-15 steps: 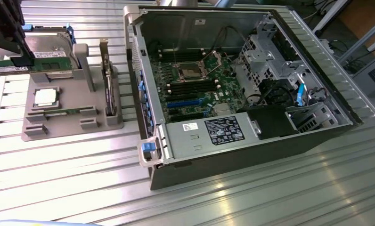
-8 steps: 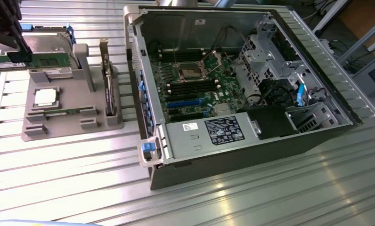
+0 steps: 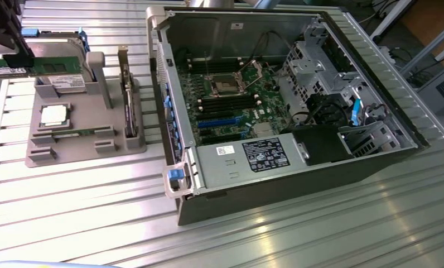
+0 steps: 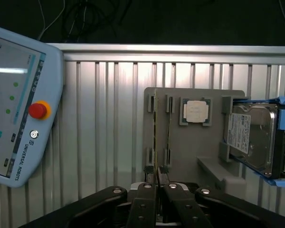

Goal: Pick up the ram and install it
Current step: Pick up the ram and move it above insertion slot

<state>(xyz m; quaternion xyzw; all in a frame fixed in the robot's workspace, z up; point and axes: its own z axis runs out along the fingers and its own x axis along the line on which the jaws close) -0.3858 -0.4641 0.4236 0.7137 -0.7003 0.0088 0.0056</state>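
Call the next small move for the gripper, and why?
Probably carry the ram toward the exterior view's right, over the case. The gripper is shut on it and holds it clear above the holder, while the memory slots sit on the open board inside the case.

Your bench [image 3: 73,212]: ribbed metal, satin sheen. Holder [image 3: 81,146]: matt grey plastic. Case [image 3: 207,33]: dull sheet metal. Ram [image 3: 54,66]: green board, slight gloss. Processor [image 4: 196,111]: bright smooth metal lid. Drive [image 4: 256,133]: shiny metal, blue plastic rails. Fingers [image 4: 145,204]: black, matt.
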